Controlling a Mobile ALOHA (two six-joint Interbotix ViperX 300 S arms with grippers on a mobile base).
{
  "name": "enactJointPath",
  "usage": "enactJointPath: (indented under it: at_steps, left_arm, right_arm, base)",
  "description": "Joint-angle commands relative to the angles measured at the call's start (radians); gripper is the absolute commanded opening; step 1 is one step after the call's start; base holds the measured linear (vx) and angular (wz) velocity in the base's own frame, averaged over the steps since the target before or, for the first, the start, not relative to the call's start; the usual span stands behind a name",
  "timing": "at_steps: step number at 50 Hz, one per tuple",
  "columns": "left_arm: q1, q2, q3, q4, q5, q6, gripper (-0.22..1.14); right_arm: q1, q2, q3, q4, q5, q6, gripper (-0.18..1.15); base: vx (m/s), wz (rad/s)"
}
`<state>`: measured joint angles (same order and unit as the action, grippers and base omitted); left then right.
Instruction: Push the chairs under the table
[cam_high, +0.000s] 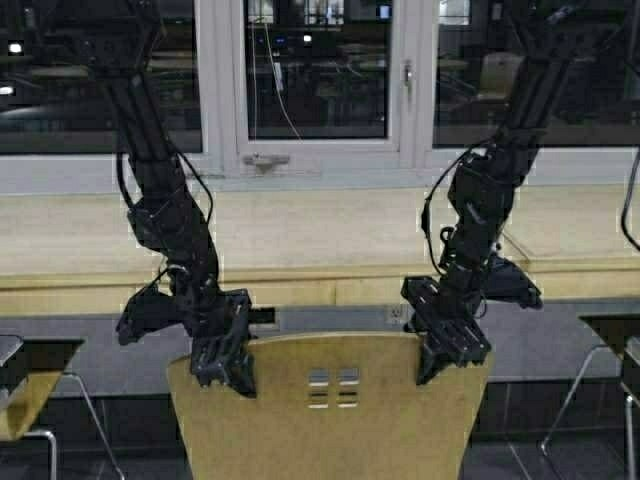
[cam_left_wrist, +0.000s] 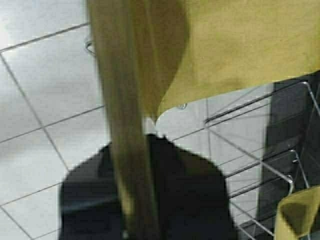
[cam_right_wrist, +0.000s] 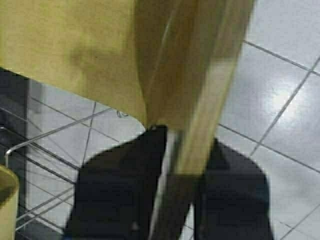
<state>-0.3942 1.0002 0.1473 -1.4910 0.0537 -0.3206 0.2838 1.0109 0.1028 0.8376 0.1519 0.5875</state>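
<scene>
High view shows one chair (cam_high: 330, 410) straight ahead, its curved back standing just in front of the table (cam_high: 320, 250), the four small cut-outs in the back facing the camera. The table runs across the whole view beneath a window (cam_high: 318, 70), and the chair's seat is hidden behind its back, so how far it reaches under the table cannot be told. The left gripper (cam_high: 222, 368) sits on the left top corner of the chair back, and the left wrist view shows that back's edge running down between its two dark fingers (cam_left_wrist: 90, 200), one on each side of the plywood, clamped on it. The right gripper (cam_high: 450, 350) sits on the right top corner of the same back, and the right wrist view shows the edge passing between its fingers (cam_right_wrist: 120, 190) likewise, gripped. Both wrist views look down past the chair to pale floor tiles (cam_left_wrist: 45, 75) and thin chrome legs (cam_left_wrist: 260, 165). To either side of the chair, parts of two more chairs (cam_high: 25, 390) show at the edges of the high view, also near the table.
</scene>
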Motion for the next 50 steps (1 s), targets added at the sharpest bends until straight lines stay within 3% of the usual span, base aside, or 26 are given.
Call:
enactJointPath:
  at_steps: [1,50]
  left_arm:
    - [-0.003,-0.083,0.018,0.011,-0.008,0.043,0.04]
    - [-0.011,-0.158,0.147,0.017,-0.021,0.043,0.04]
  right_arm:
    - [0.032,-0.034,0.015,-0.012,-0.009,-0.046,0.04]
    - [0.064,-0.061,0.117,-0.026,-0.012,-0.087,0.04]
  base:
    - [0.23,0.06]
    - [0.27,-0.01]
